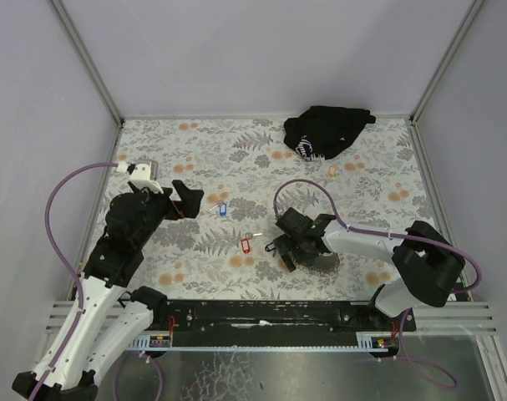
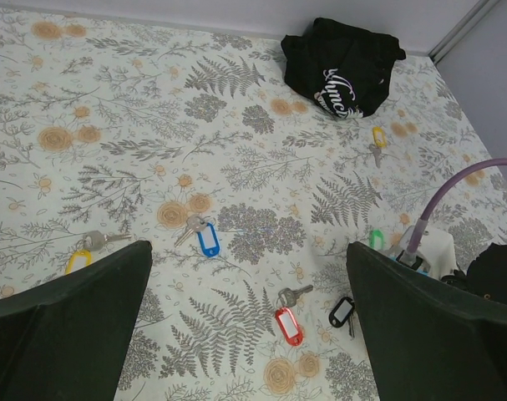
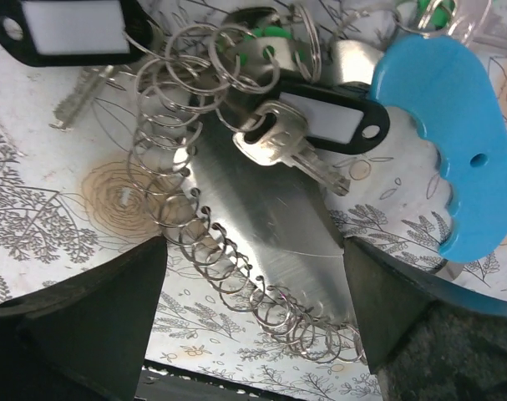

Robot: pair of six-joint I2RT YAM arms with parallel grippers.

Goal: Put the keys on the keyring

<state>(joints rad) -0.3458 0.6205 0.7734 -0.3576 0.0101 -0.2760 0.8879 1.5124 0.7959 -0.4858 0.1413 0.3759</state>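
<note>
Right under the wide-apart fingers of the right claw [image 3: 253,322] lies the keyring [image 3: 186,125], a bunch of small shiny metal rings, while the small metal key with the red tag [image 1: 245,245] lies near on its left, nearer to it than the left claw [image 1: 186,200], also wide apart.

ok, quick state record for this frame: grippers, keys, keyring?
left gripper: open, empty, above the loose keys
right gripper: open, over the keyring bunch, gripping nothing
keyring bunch: wire rings and coil, with a black-tag key and a blue plastic piece
loose keys: blue-tag key, red-tag key, near yellow-tag key, far yellow-tag key
black cloth bundle: far right of table
</note>
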